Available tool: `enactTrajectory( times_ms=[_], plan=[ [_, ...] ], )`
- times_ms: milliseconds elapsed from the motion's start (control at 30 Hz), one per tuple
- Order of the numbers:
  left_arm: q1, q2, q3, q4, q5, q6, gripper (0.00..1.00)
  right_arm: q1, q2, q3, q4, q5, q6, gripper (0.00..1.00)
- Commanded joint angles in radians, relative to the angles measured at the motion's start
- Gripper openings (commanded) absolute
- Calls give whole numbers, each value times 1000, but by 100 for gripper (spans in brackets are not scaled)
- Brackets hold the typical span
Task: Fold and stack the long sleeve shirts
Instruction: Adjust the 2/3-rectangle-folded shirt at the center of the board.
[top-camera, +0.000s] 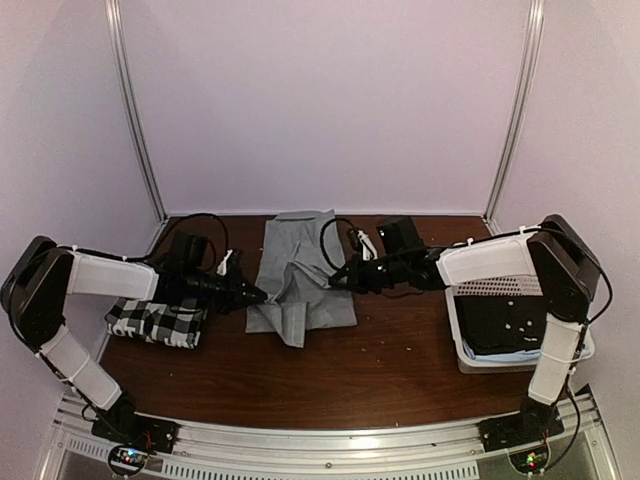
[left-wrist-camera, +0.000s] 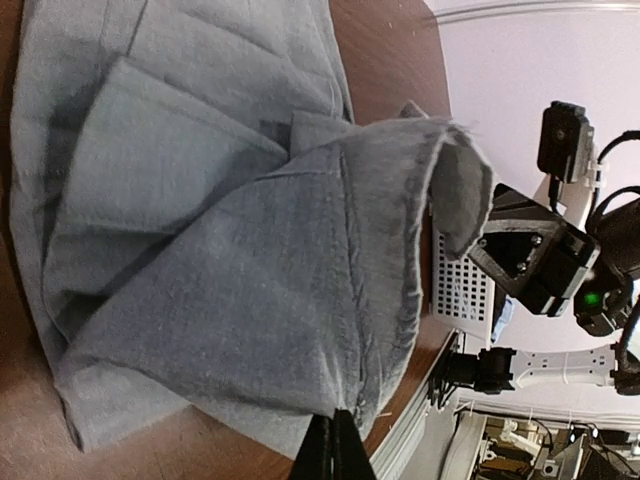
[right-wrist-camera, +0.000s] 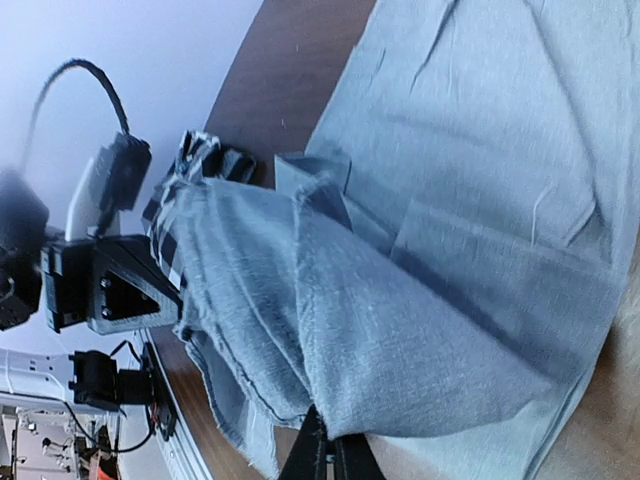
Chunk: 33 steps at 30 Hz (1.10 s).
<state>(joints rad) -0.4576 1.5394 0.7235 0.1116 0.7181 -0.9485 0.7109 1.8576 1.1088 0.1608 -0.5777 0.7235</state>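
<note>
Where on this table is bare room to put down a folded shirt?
The bare strip of table on the near side of the grey shirt, between the checked shirt and the white basket. The middle is crowded: the left gripper and the right gripper pinch the grey shirt.

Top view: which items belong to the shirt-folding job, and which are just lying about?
Job: grey shirt, mid-table; checked shirt, folded at left.
Also job: white basket at right; dark cloth inside it.
</note>
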Motion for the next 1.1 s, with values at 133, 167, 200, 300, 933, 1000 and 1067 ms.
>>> enactTrajectory(
  times_ms=[133,167,200,300,933,1000,1067],
  plan=[
    [90,241,118,366,21,-190,0,-101,151,197,-43,43,-27,10],
    [97,269,137,394,16,-207,0,-108,168,221,-49,45,-30,14],
    [103,299,160,408,7,-218,0,-113,180,238,-58,52,-33,18],
    [118,364,198,464,-11,-265,2,-124,194,273,-95,72,-53,34],
    [165,317,277,273,-181,-91,44,-120,116,317,-240,182,-198,44],
    [163,288,296,207,-229,-35,44,-103,125,332,-245,171,-209,41],
    [160,261,300,168,-256,-1,44,-86,143,349,-258,165,-219,39]
  ],
)
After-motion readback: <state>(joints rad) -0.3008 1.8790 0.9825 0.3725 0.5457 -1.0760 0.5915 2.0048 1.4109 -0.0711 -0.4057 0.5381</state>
